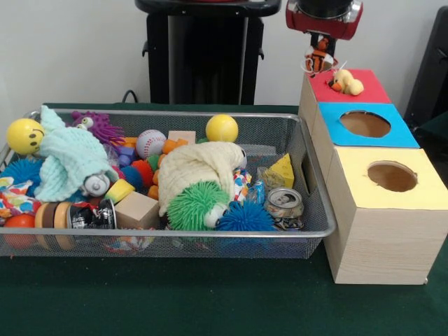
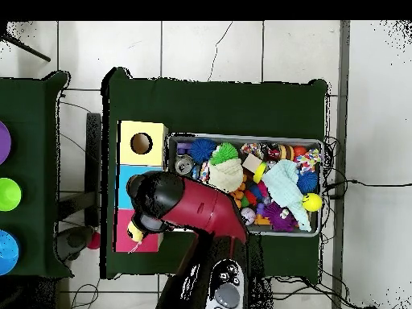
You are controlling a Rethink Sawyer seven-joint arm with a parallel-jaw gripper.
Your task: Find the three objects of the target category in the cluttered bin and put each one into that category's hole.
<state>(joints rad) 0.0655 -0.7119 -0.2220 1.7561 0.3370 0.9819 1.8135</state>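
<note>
My gripper (image 1: 319, 60) hangs above the far left corner of the red-topped wooden box (image 1: 367, 92) and is shut on the orange black-striped tiger (image 1: 320, 53), held clear of the box. The yellow duck (image 1: 348, 82) lies on the red top and covers the hole, which I cannot see. In the overhead view the arm hides part of the red top (image 2: 123, 240); the duck (image 2: 135, 233) peeks out beside it. The wire mesh bin (image 1: 318, 231) stands left of the boxes, full of clutter. I cannot make out another plush animal in it.
A blue-topped box (image 1: 409, 138) and a yellow-topped box (image 1: 381, 231) stand in line in front of the red one. The bin holds a mint cloth (image 1: 70, 161), a cream cloth (image 1: 199, 164), yellow balls (image 1: 222, 128), spiky balls (image 1: 196, 205), wooden blocks and a can (image 1: 284, 203).
</note>
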